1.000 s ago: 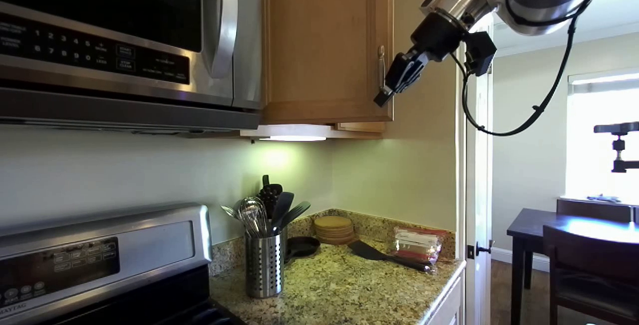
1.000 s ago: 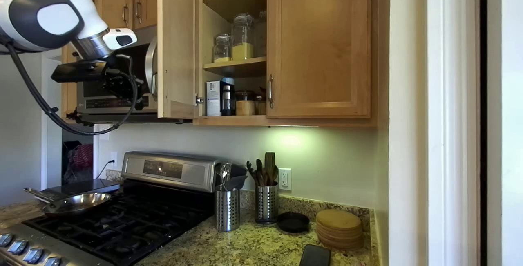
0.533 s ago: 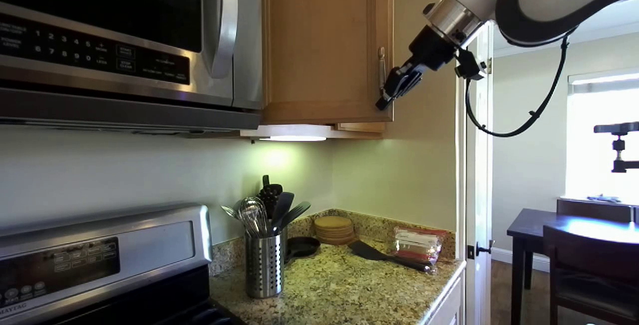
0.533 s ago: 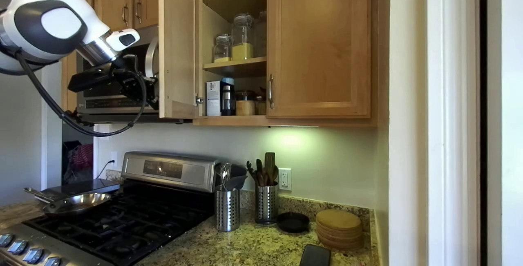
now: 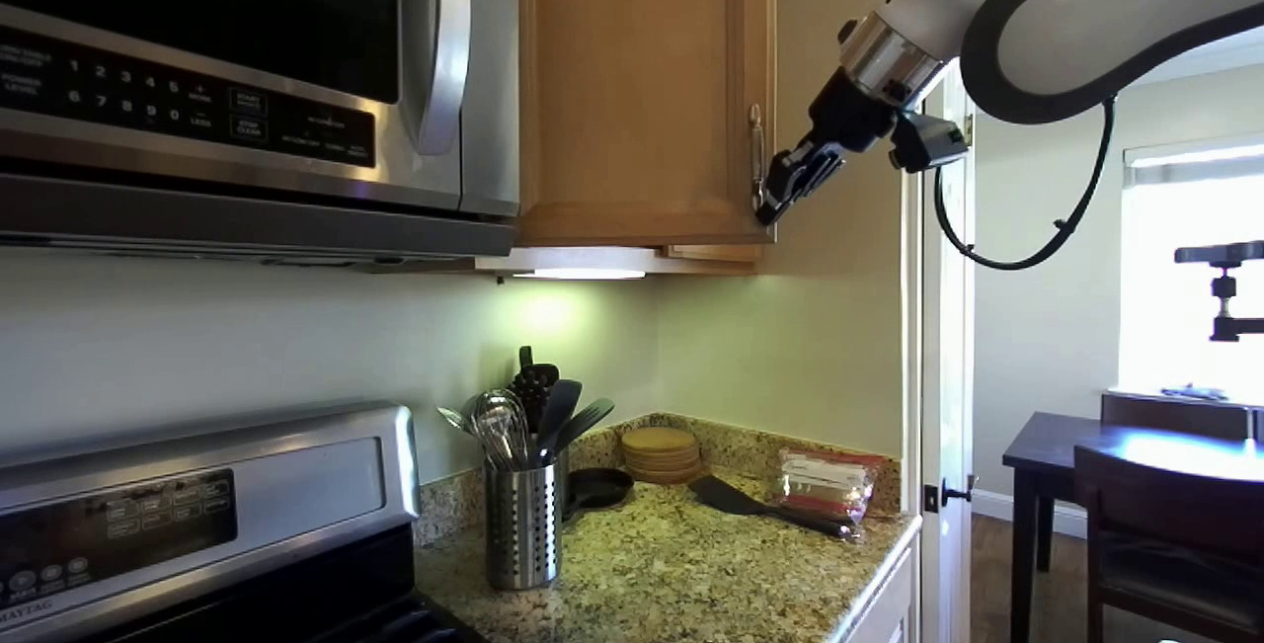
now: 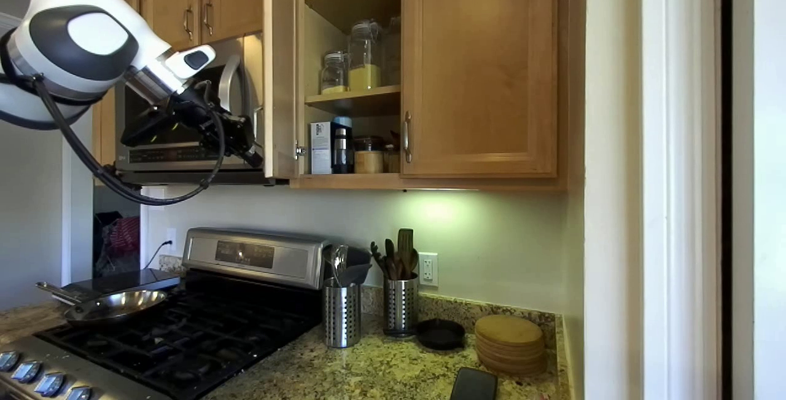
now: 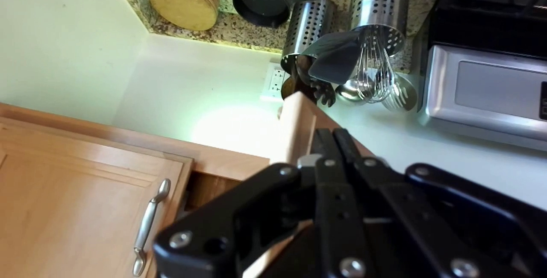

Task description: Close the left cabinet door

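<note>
The left cabinet door stands open. In an exterior view its outer face (image 5: 642, 80) shows, with the silver bar handle (image 5: 757, 154) near its free edge. In an exterior view the door (image 6: 284, 80) is seen nearly edge-on, beside the open shelves. My gripper (image 5: 768, 213) is at the lower free corner of the door, just by the handle's lower end. It also shows there on the door's outer side (image 6: 255, 159). In the wrist view the gripper (image 7: 329, 135) has its fingers together over the door's lower corner (image 7: 295, 128), with nothing visible between them. Whether the tips touch it is hard to tell.
The matching wood door (image 6: 479, 68) is closed to the right of the shelves. Jars (image 6: 365, 56) stand inside the cabinet. The microwave (image 5: 247, 60) is beside the open door. Utensil holders (image 5: 523, 524) and the stove (image 6: 184, 314) are below.
The left door has swung partly towards the cabinet, mostly in the last half second. My gripper has moved towards the door's free edge, and the arm has advanced with it.
</note>
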Motion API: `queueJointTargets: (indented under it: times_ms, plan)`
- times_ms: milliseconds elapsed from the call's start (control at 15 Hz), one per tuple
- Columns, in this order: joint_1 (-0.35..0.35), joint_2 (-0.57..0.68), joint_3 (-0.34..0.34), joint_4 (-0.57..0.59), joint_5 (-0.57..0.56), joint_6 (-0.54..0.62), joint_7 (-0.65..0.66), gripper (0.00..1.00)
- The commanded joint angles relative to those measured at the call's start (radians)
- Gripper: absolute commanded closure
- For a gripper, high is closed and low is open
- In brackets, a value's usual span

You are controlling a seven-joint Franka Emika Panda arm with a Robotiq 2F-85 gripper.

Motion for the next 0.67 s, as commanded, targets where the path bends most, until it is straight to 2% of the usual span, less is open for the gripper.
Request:
queueJointTargets:
  times_ms: [0,333,600]
  plan:
    - [-0.042,-0.019,0.028,-0.024,-0.034,0.031,0.083,0.94]
    - [-0.05,-0.019,0.04,-0.026,-0.034,0.047,0.13,0.94]
    - [-0.045,-0.021,0.041,-0.017,-0.028,-0.008,0.141,0.95]
